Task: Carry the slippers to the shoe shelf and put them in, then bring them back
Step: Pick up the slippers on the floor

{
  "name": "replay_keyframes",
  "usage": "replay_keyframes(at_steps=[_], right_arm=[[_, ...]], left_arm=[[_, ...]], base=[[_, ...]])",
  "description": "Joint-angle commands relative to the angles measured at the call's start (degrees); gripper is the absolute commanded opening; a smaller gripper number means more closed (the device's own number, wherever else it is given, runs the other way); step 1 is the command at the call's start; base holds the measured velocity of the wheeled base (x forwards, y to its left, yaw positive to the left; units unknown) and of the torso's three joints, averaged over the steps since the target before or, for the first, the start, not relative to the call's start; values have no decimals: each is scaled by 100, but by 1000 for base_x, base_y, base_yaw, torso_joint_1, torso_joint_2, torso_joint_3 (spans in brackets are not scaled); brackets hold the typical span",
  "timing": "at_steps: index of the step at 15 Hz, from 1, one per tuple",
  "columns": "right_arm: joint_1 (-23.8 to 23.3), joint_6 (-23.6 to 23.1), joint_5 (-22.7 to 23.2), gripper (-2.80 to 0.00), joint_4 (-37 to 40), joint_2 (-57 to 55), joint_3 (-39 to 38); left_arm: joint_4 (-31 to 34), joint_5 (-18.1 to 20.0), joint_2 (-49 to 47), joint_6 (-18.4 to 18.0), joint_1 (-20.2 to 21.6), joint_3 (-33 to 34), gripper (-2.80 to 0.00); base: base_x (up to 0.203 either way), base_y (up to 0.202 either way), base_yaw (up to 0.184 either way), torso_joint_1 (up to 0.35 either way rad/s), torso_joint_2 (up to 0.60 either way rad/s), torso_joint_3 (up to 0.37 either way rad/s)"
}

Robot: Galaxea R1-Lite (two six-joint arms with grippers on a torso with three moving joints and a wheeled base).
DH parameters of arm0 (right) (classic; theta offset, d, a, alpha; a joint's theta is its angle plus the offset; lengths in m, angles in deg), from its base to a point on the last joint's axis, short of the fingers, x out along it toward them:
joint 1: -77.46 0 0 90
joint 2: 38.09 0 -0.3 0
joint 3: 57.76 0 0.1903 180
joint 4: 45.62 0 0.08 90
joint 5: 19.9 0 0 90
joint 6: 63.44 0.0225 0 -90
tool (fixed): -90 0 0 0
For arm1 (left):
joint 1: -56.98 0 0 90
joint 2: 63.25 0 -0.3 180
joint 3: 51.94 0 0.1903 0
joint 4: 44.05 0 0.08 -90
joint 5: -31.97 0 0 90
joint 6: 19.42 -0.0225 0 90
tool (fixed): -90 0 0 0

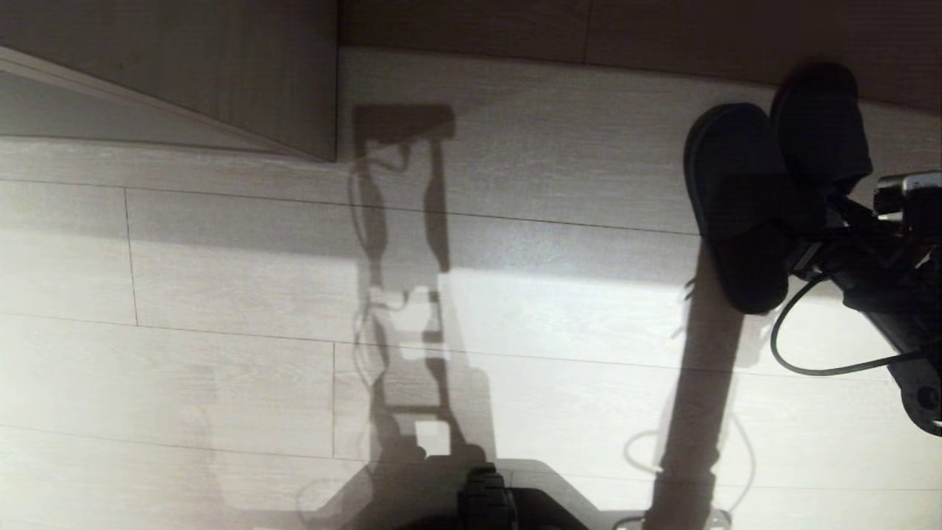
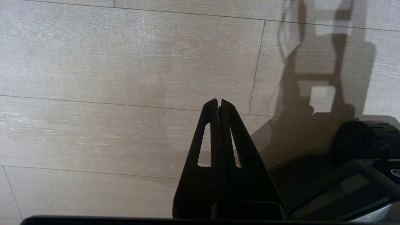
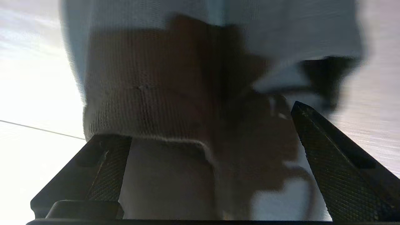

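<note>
1. Right gripper [image 3: 212,156] jaws spread wide, straddling a slipper's strap band, gripping nothing, likely ready to close.
2. Slippers [image 1: 765,191] side by side on the floor [image 1: 221,331] at three o'clock, beside the shoe shelf [image 1: 515,125].
3. Left gripper [image 2: 218,103] jaws together, parked at six o'clock.

slippers [image 1: 743,206]: dark pair | side by side, touching | on pale floor by shoe shelf [image 1: 221,66]

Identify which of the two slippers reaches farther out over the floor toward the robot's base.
The slipper on the robot's left: its rounded end lies lower in the head view than the other slipper, which lies farther back beside the right gripper.
</note>
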Motion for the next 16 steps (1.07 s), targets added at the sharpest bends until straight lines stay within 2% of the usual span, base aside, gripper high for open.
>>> replay_keyframes(at_steps=[1, 4, 13, 16], right_arm=[[-5, 189, 273, 0, -110, -199, 135], [-18, 197, 325, 0, -120, -337, 385], [-10, 177, 456, 0, -108, -1034, 1805], [-9, 162, 598, 0, -104, -1179, 1973]], left_arm=[[4, 2, 0, -7, 4, 0, -280], [4, 2, 0, -7, 0, 0, -280], [4, 2, 0, -7, -5, 0, -280], [4, 2, 0, -7, -5, 0, -280]], base=[[0, 0, 0, 0, 0, 0], [0, 0, 0, 0, 0, 0], [0, 0, 0, 0, 0, 0], [0, 0, 0, 0, 0, 0]])
